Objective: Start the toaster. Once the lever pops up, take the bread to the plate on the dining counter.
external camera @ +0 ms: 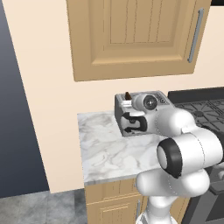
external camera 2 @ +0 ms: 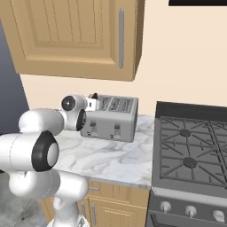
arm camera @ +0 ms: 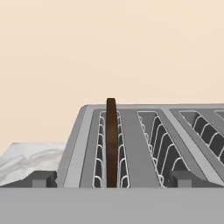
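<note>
Toaster (external camera 2: 113, 116) at the back of the marble desk (external camera: 109, 148), against the wall, just beside the stove (external camera 2: 190, 150). Bread (arm camera: 111, 142) upright in the leftmost slot, standing proud of the top; in hand view at 12 o'clock from the fingers (arm camera: 111, 179). Fingers released, spread wide, straddling that slot at the toaster's near end, nothing held. Levers (external camera 2: 117, 129) low on the front face; position hard to read. Step in hand judged: grasping the slice. Best to advance straight along the slot, keep the slice centred between both pads, close on its broad faces, lift vertically clear of the wire guides. Risk: tilted pull jams the slice.
</note>
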Robot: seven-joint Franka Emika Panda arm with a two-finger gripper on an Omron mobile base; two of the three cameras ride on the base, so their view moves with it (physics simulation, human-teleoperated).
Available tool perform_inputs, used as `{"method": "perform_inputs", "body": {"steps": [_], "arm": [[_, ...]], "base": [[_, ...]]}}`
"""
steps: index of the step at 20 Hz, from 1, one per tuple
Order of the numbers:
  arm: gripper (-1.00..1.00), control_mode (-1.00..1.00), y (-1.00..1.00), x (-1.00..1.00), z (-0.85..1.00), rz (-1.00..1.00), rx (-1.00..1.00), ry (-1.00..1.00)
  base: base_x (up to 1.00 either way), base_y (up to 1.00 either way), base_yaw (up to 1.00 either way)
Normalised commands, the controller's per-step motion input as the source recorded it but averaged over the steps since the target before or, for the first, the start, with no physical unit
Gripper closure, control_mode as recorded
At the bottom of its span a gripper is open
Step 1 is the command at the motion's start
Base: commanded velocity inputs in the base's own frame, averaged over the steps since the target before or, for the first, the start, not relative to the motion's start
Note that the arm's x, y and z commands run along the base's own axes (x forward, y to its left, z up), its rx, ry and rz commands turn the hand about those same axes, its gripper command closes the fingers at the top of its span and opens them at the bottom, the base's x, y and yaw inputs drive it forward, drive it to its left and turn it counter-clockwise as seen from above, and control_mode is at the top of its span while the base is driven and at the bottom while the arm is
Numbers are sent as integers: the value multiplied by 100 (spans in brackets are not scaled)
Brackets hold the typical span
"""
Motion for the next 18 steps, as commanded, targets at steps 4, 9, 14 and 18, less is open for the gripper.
{"method": "perform_inputs", "body": {"steps": [4,9,14,18], "arm": [[-100,-100,0,13,-14,0,1,7],[-100,-100,0,23,-1,0,0,3],[-100,-100,0,23,0,0,0,2],[-100,-100,0,16,0,0,0,3]], "base": [[0,0,0],[0,0,0],[0,0,0],[0,0,0]]}}
